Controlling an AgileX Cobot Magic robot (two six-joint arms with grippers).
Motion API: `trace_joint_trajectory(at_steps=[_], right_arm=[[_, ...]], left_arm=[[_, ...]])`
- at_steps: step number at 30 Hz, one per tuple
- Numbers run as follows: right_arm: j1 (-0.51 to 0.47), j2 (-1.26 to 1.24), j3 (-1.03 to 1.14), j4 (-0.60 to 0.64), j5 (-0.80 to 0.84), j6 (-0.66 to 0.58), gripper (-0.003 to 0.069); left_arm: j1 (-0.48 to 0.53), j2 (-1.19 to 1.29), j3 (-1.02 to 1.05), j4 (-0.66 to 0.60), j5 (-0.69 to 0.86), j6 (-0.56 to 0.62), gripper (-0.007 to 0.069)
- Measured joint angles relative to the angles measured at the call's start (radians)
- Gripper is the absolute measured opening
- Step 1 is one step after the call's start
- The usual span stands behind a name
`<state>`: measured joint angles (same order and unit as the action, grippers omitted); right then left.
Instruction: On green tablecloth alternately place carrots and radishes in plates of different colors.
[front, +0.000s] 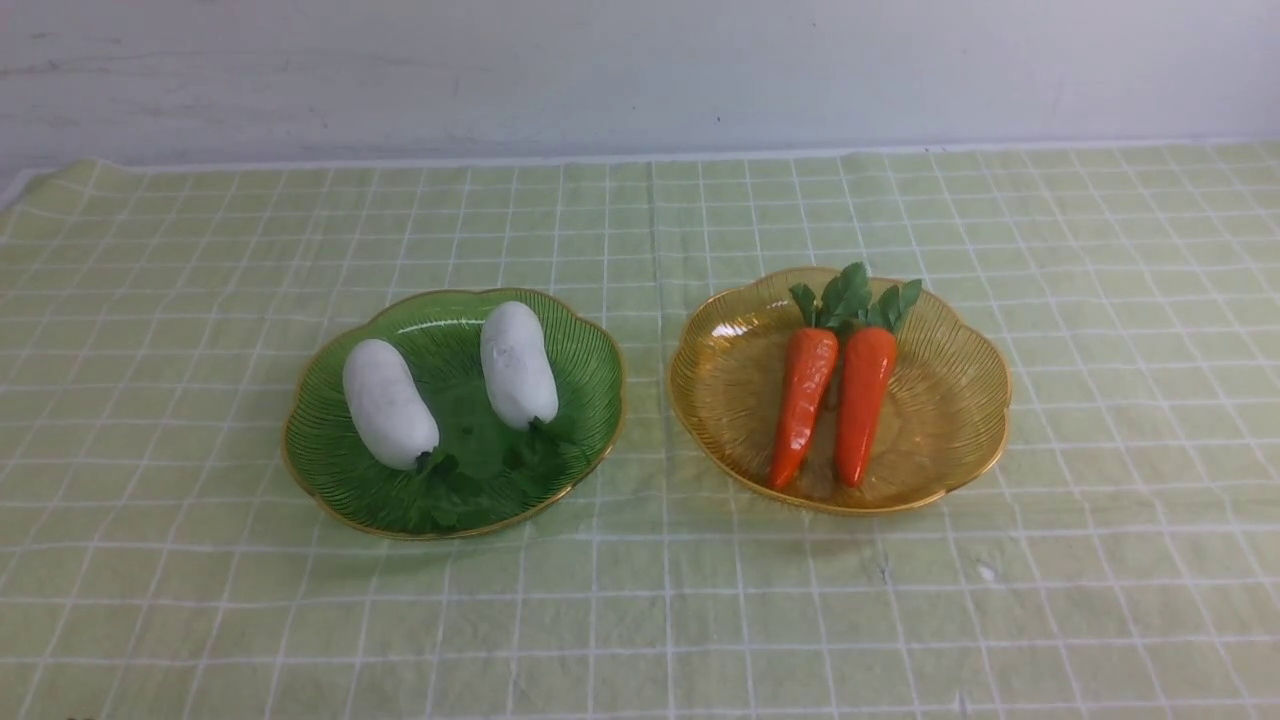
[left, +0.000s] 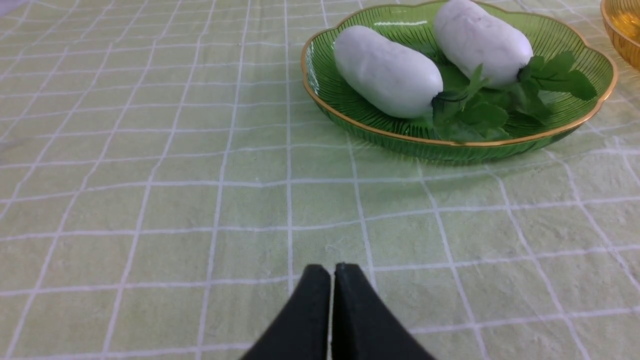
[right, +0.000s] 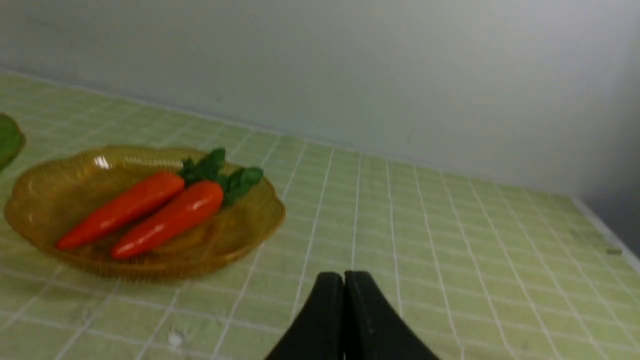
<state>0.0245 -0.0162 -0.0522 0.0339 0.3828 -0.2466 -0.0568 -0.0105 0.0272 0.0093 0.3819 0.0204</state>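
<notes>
Radishes, two matte white oblong toys with green leafy stems (front: 391, 404) (front: 518, 366), lie apart in the scallop-edged translucent green plastic plate (front: 460, 525). Two glossy orange tapered toy carrots with green tops (front: 803, 405) (front: 865, 403) lie side by side in the ribbed amber-yellow plastic plate (front: 950, 420), to the right of the green one on the pale yellow-green gridded tablecloth (front: 620, 640). The sorting appears complete, and the step in hand is judged to be moving clear of the plates. Done well, it calls for both arms to keep their fingertips away from the gold rims; a careless sweep could tip a plate or roll a radish. Should a vegetable need adjusting, a slow descent and a light grip around its body would suit. The left gripper (left: 333, 272), clenched on nothing, is well apart from the radishes, which lie ahead of it. The right gripper (right: 344, 280), likewise clenched and empty, is apart from the carrots.
</notes>
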Motion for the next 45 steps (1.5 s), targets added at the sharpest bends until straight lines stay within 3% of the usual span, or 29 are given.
trace_joint_trajectory(at_steps=[11,45], right_arm=[[-0.02,0.001,0.072,0.012,0.008,0.151,-0.0014],[-0.02,0.001,0.072,0.012,0.008,0.158,-0.0014]], left_arm=[[0.0,0.0,0.0,0.0,-0.001,0.0,-0.0008],[0.0,0.0,0.0,0.0,-0.001,0.0,-0.0008]])
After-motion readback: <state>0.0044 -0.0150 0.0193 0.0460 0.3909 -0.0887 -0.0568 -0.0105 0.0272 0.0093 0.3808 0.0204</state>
